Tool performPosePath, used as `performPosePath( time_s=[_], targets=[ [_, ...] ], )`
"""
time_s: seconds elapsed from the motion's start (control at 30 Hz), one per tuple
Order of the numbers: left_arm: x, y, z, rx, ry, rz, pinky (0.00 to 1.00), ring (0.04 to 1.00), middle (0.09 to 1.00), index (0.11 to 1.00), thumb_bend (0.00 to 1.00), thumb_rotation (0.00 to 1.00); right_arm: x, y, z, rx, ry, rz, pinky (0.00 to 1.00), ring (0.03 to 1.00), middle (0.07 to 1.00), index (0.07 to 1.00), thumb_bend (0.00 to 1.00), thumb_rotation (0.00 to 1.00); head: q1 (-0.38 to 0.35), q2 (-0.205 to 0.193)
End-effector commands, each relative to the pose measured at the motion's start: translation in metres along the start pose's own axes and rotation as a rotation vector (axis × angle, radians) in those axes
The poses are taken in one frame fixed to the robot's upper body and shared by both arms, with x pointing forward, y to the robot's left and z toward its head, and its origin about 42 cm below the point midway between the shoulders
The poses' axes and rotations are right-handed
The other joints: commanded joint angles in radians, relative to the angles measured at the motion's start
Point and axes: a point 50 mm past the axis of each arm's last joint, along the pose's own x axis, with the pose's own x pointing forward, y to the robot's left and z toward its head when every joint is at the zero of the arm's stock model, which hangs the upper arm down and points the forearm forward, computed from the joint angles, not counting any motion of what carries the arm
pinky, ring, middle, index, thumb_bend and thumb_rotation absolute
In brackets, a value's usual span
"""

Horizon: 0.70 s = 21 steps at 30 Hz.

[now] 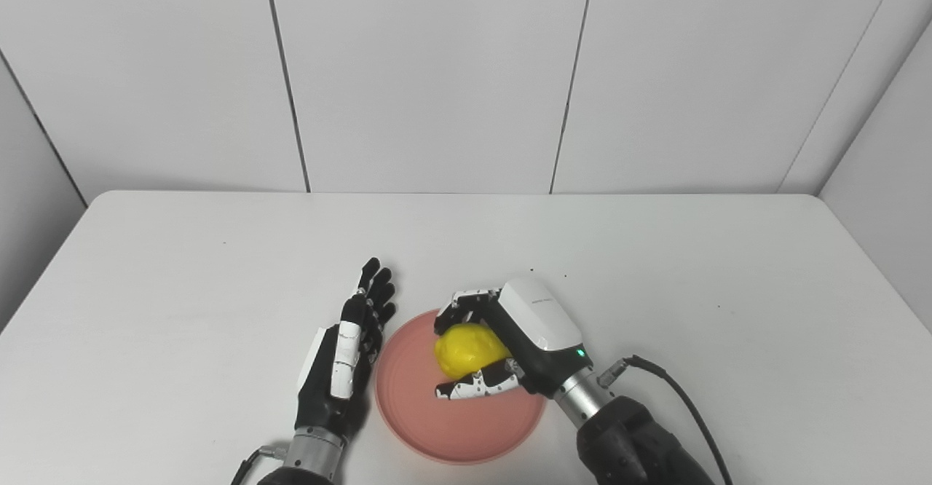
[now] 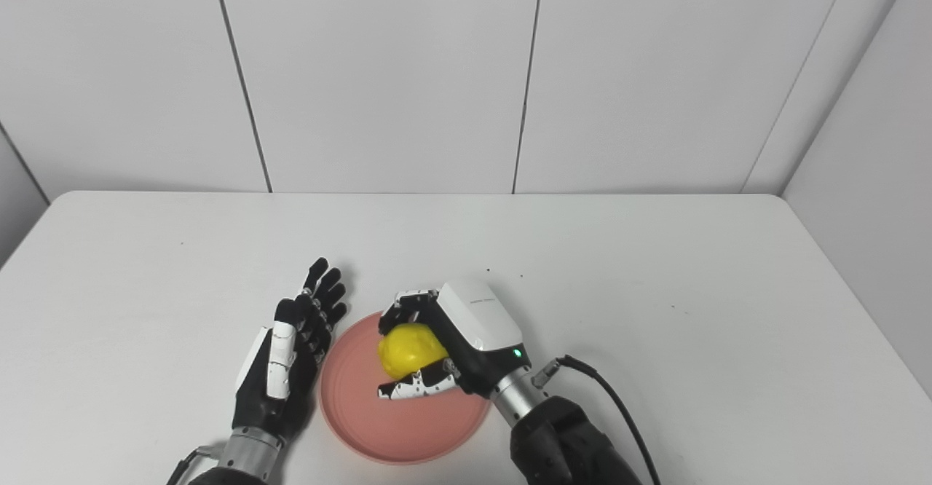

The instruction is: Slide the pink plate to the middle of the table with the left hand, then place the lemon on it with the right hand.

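A pink plate [image 1: 437,419] lies on the white table [image 1: 218,252] near the front edge, around the middle. Over its far half my right hand [image 1: 510,339] is shut on a yellow lemon [image 1: 467,349], fingers curled over the top and thumb under it. Whether the lemon touches the plate I cannot tell. My left hand [image 1: 348,357] rests open just left of the plate's rim, fingers straight and pointing away from me, holding nothing. The right eye view shows the same: the lemon [image 2: 409,350] in my right hand [image 2: 455,343] above the plate [image 2: 393,419], my left hand [image 2: 287,357] beside it.
White wall panels stand behind the table's far edge [image 1: 466,194]. A black cable [image 1: 684,397] runs from my right wrist toward the front right. A few tiny dark specks [image 1: 535,271] lie just beyond my right hand.
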Motion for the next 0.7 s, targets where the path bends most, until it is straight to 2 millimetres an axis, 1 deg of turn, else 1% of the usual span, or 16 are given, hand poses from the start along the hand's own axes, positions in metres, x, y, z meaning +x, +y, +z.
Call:
performPosePath(
  time_s=[0.0, 0.2, 0.23, 0.3, 0.47, 0.5, 0.57, 0.67],
  targets=[
    [-0.008, 0.001, -0.003, 0.004, -0.011, 0.003, 0.99, 0.992, 1.0, 0.999, 0.76, 1.0, 0.004, -0.006, 0.01, 0.023, -0.054, -0.02, 0.16, 0.415, 0.494, 0.482, 0.52, 0.0, -0.003, -0.007],
    [-0.012, 0.004, -0.005, 0.001, -0.012, 0.003, 1.0, 0.996, 1.0, 1.0, 0.77, 1.0, 0.003, 0.005, 0.009, 0.029, -0.044, 0.011, 0.22, 0.407, 0.497, 0.483, 0.51, 0.0, -0.012, -0.018],
    [-0.012, 0.004, -0.005, 0.002, -0.011, 0.003, 1.0, 0.996, 1.0, 1.0, 0.77, 1.0, 0.003, 0.006, 0.009, 0.028, -0.044, 0.014, 0.22, 0.375, 0.462, 0.512, 0.51, 0.0, -0.012, -0.018],
    [-0.013, 0.005, -0.006, -0.001, -0.013, 0.004, 1.0, 0.997, 1.0, 1.0, 0.78, 1.0, 0.003, 0.008, 0.01, 0.024, -0.04, 0.024, 0.23, 0.351, 0.444, 0.532, 0.5, 0.0, -0.019, -0.023],
    [-0.015, 0.005, -0.007, -0.015, -0.014, 0.007, 0.99, 0.993, 1.0, 0.994, 0.77, 0.99, 0.003, 0.015, 0.009, 0.017, -0.035, 0.03, 0.25, 0.35, 0.447, 0.54, 0.5, 0.0, -0.031, -0.026],
    [-0.015, 0.005, -0.008, -0.017, -0.016, 0.006, 1.0, 0.994, 1.0, 0.995, 0.77, 0.99, 0.003, 0.016, 0.009, 0.012, -0.039, 0.025, 0.27, 0.357, 0.449, 0.543, 0.5, 0.0, -0.031, -0.029],
    [-0.015, 0.005, -0.009, -0.019, -0.02, 0.004, 1.0, 0.993, 1.0, 0.996, 0.77, 0.99, 0.003, 0.018, 0.008, 0.0, -0.046, 0.01, 0.34, 0.386, 0.461, 0.55, 0.51, 0.0, -0.032, -0.037],
    [-0.016, 0.005, -0.01, -0.024, -0.024, 0.002, 1.0, 0.994, 1.0, 0.997, 0.77, 0.99, 0.002, 0.019, 0.007, -0.003, -0.054, -0.018, 0.39, 0.4, 0.469, 0.553, 0.51, 0.0, -0.036, -0.041]
  ],
)
